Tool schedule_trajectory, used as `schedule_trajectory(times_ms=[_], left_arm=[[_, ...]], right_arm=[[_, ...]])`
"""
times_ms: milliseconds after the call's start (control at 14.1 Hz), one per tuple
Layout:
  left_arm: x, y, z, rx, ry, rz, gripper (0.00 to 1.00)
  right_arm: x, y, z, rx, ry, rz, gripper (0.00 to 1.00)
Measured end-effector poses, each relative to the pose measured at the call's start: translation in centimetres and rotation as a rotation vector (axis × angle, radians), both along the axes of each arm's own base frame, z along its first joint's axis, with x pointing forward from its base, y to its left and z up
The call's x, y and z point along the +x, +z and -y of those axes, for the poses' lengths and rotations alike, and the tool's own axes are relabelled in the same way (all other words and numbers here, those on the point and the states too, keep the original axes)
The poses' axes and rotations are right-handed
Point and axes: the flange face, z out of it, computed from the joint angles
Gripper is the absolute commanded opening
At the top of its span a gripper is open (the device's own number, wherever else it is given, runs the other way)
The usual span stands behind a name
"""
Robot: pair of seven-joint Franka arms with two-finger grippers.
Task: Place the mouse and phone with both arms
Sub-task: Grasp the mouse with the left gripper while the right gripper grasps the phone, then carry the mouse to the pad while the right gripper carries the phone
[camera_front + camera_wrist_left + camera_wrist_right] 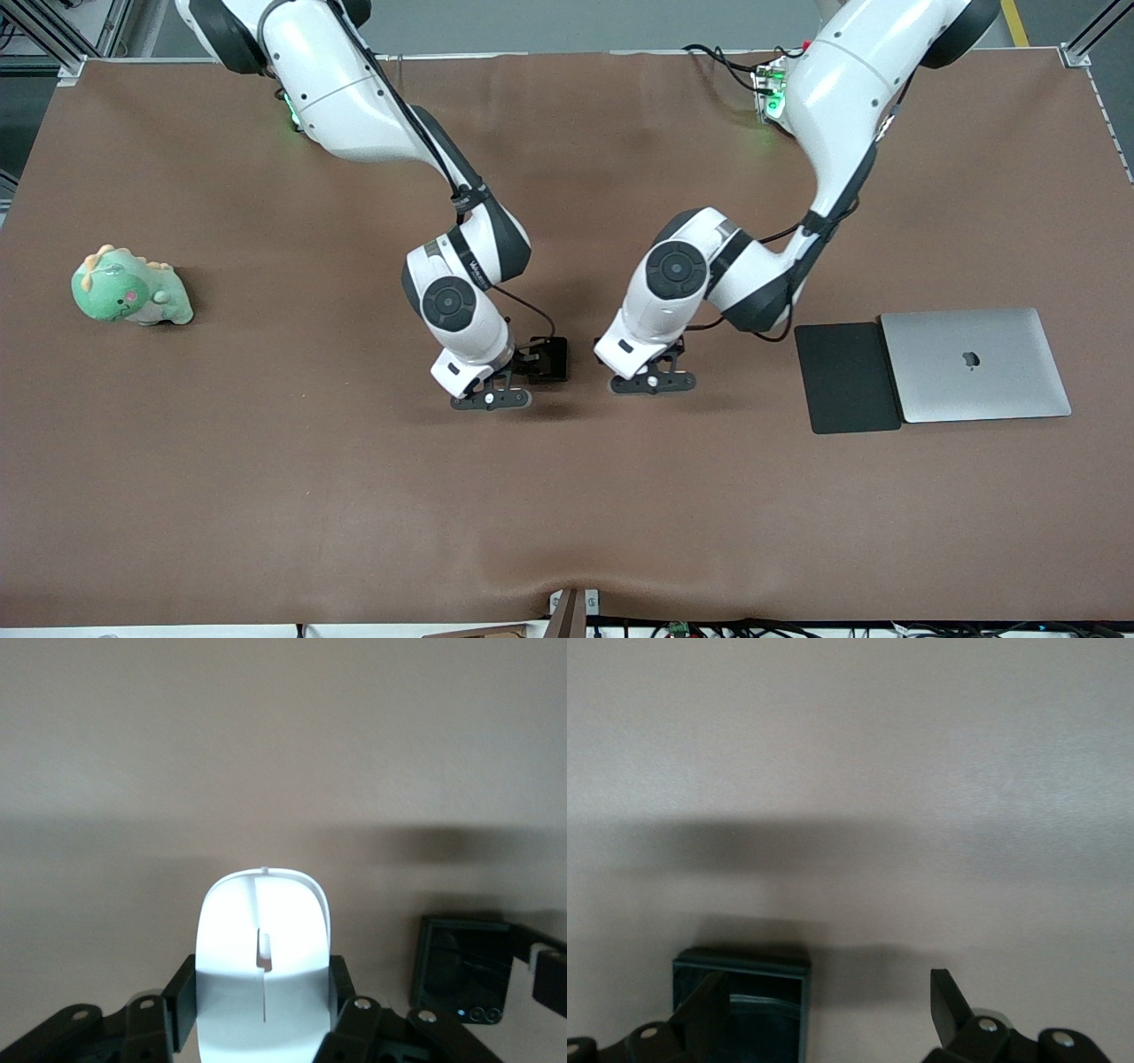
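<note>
The white mouse (263,966) sits between the fingers of my left gripper (262,992), which is shut on it well above the brown table. In the front view the left gripper (660,368) is at the table's middle and the mouse is hidden under that hand. The black phone (554,358) lies on the table beside my right gripper (524,368). In the right wrist view the right gripper (824,997) is open. One of its fingers (709,1010) overlaps the phone (757,992); part of the phone and bare table lie between its fingertips. The left wrist view also shows the phone (461,979).
A flat dark pad (846,377) lies against a shut silver laptop (974,363) toward the left arm's end of the table. A green plush toy (128,288) sits toward the right arm's end. Brown cloth (567,514) covers the table.
</note>
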Motion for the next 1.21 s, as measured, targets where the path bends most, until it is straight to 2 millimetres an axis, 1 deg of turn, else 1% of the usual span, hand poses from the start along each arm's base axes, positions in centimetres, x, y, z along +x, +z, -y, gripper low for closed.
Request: schedule_trajectory(times_ms=[213,356,427,569,640,854,996,1067,1138,1209], left_arm=[[2.6,2.9,-5.3,0.022,-0.002,0.003,0.11],[3.6,3.9,-8.5,0.039,0.013,-0.022,0.11],[3.9,4.2,-9.6,0.048,0.017,-0.032,0.11],[4.5,4.7,-12.0,0.06,0.036,-0.042,0.11],[5.0,4.8,-13.7,0.063,0.037,-0.043,0.11],[6.5,4.8,-19.9,0.076,0.042,-0.058,0.13],[6.9,4.2,-23.4,0.083,0.055,-0.075,0.13],[6.9,3.9,-24.7,0.086,0.066,-0.084,0.13],[6.8,3.5,-25.6,0.089,0.063,-0.092,0.13],[6.8,3.2,-26.3,0.091,0.053,-0.099,0.13]], right_arm=[[-0.8,-0.5,-2.6,-0.01,-0.016,0.018,1.0],[-1.3,-0.9,-3.9,-0.011,-0.035,0.02,1.0],[-1.6,-1.1,-4.4,-0.012,-0.047,0.021,1.0],[-1.9,-1.6,-5.0,-0.016,-0.058,0.021,1.0],[-2.0,-1.9,-5.2,-0.02,-0.064,0.019,1.0],[-2.3,-2.7,-5.4,-0.041,-0.072,0.024,1.0],[-2.4,-3.2,-5.3,-0.049,-0.075,0.022,1.0],[-2.4,-3.4,-5.3,-0.051,-0.075,0.02,0.89],[-2.4,-3.6,-5.3,-0.053,-0.076,0.019,0.53],[-2.4,-3.6,-5.3,-0.053,-0.075,0.02,0.25]])
